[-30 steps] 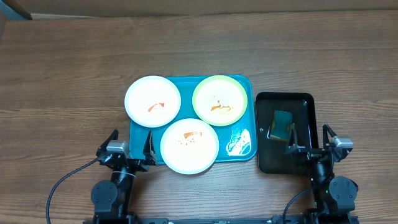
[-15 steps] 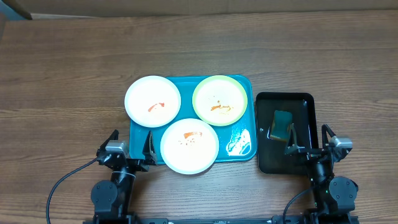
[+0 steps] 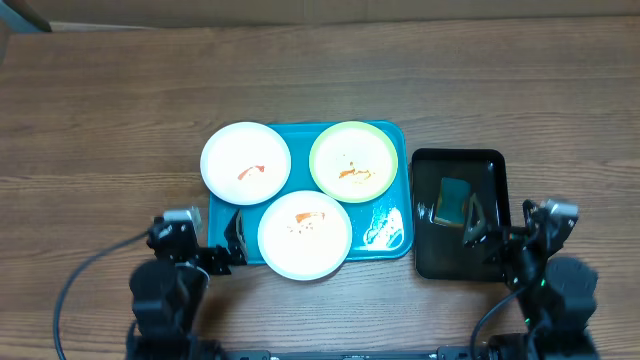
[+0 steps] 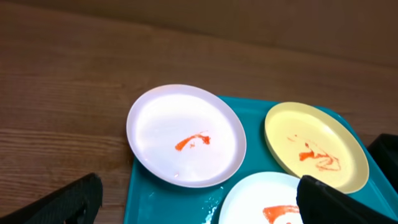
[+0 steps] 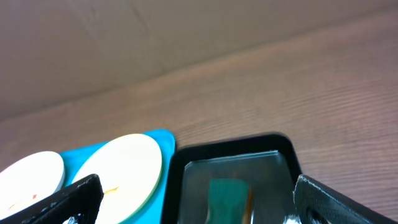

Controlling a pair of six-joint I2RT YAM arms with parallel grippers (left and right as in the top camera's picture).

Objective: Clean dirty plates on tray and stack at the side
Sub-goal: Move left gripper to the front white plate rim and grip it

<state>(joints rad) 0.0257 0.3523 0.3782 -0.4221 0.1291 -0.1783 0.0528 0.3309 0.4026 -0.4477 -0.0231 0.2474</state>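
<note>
Both grippers stand with jaws wide apart and hold nothing. We count two: the left gripper (image 3: 198, 238) at the near left corner of the turquoise tray (image 3: 300, 137), and the right gripper (image 3: 506, 228) over the near end of the black tray (image 3: 490, 170). One wooden table (image 3: 100, 100) carries it all. The one turquoise tray lies just ahead and to the right of the left gripper, and the one black tray sits just beside it.

We count three plates, each smeared with orange-red sauce:
- A white plate (image 3: 245, 163) overhangs the tray's left rim.
- A yellow-green plate (image 3: 354, 161) lies at the far right.
- A second white plate (image 3: 304, 235) overhangs the near rim, level with the left gripper and close on its right.

One green sponge (image 3: 455, 200) rests in the black tray, just ahead of the right gripper.

Compared with a second ago, both arms look larger and blurred from overhead, and their wrists have shifted. The plates, trays and sponge lie unchanged.
</note>
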